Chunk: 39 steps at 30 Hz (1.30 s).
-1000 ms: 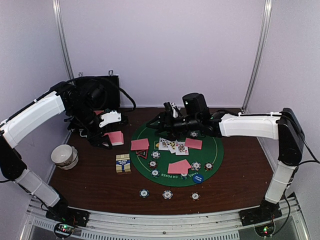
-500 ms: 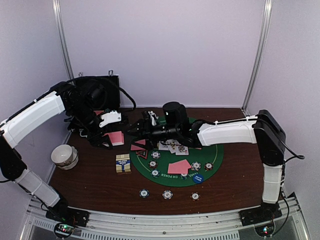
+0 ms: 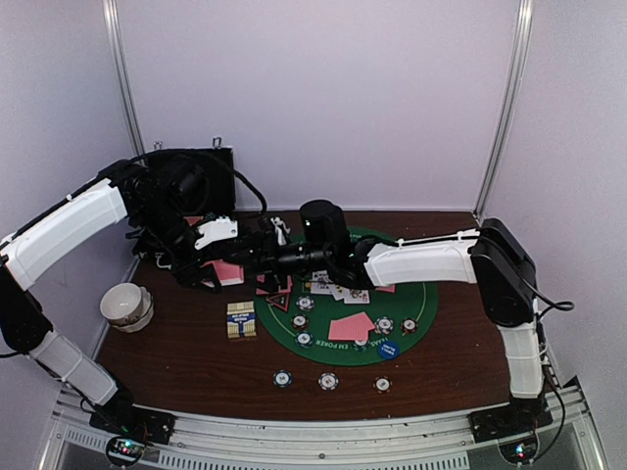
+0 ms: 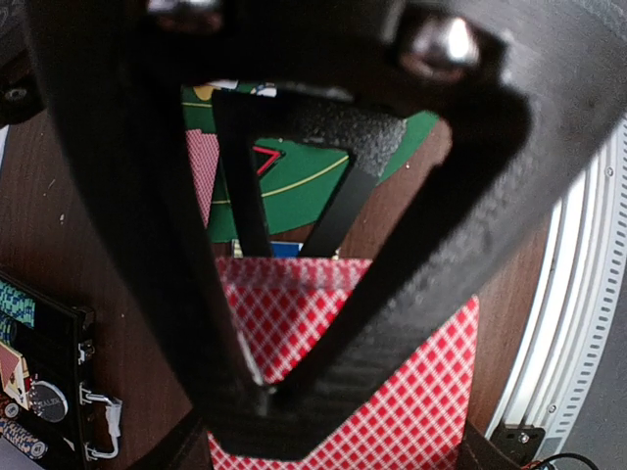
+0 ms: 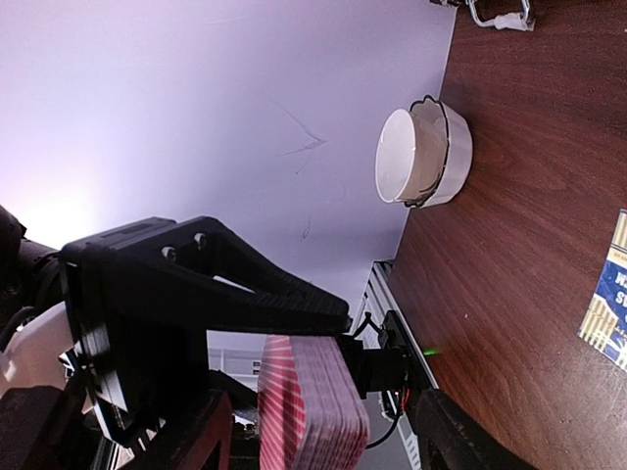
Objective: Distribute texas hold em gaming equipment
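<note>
Since a second ago the right arm has swung left, off the middle of the green mat (image 3: 416, 294). The right pincer (image 3: 251, 257) now sits just beside the deck of pink-backed cards (image 3: 228, 271), which the left pincer (image 3: 214, 281) holds over the left rear of the bench (image 3: 470, 362). The left arm has not shifted. The dealt cards on the mat and the chips (image 3: 328, 381) on it and in front of it lie as they did. A pink pair at the mat's left edge is now partly hidden under the right arm.

From the left wrist, the left pincer (image 4: 265, 397) is wide apart on the deck (image 4: 392, 392), gripping it by two opposite sides. The mat (image 4: 294, 196) shows beyond the deck.

From the right wrist, the deck (image 5: 313, 401) shows edge-on as a thick stack. The right pincer (image 5: 323, 436) stands apart, one finger on either side of the stack, neither visibly pressing on it. The white bowl (image 5: 423, 157) sits well away on the bench.

The deck is probably light, and each card thin, bendy and slick, so it should slide easily off its neighbours. The best hold looks to be the free edge of the outermost card, away from the left fingers. A shallow pinch there should bring off a single card, while a deeper bite would likely drag several or fan the stack loose.
</note>
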Tool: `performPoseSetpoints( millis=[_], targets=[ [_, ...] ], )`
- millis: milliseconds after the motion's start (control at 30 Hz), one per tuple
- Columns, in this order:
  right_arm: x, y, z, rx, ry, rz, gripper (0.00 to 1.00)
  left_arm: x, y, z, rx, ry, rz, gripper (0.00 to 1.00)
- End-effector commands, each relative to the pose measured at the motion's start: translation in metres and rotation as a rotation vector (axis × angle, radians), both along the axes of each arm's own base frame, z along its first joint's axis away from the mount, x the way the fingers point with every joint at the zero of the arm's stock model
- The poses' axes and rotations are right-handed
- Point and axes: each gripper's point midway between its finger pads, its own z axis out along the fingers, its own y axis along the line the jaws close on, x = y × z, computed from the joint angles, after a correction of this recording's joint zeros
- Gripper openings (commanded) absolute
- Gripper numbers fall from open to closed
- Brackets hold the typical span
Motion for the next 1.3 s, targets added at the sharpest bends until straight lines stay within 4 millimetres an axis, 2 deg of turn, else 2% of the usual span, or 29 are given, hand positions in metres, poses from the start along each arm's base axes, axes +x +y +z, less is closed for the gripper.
performPoseSetpoints(
  millis=[0,200,400,533,800,967,1133,1267],
  targets=[
    [-0.006,0.012,0.01,0.029,-0.005,0.04,0.66,0.003,-0.007,0.018,-0.054,-0.038,-0.003,0.0],
    [-0.003,0.01,0.0,0.005,0.017,0.048,0.59,0.003,-0.007,0.019,-0.055,-0.044,-0.004,0.0],
    [-0.003,0.0,-0.007,-0.003,0.037,0.054,0.5,0.004,-0.006,0.02,-0.05,-0.052,-0.006,0.0],
    [-0.004,-0.009,-0.004,0.01,0.049,0.054,0.39,0.005,-0.006,0.02,-0.048,-0.052,-0.005,0.0],
    [0.001,-0.027,0.004,0.021,0.038,0.035,0.31,0.005,-0.005,0.022,-0.05,-0.06,-0.004,0.0],
    [0.001,-0.034,0.009,0.014,0.026,0.029,0.28,0.005,-0.005,0.022,-0.047,-0.061,-0.002,0.0],
    [-0.002,-0.034,0.02,0.034,0.008,0.03,0.31,0.005,-0.005,0.021,-0.047,-0.06,-0.002,0.0],
    [-0.003,-0.034,0.029,0.057,0.011,0.031,0.25,0.005,-0.004,0.02,-0.043,-0.06,-0.002,0.0]
  ],
)
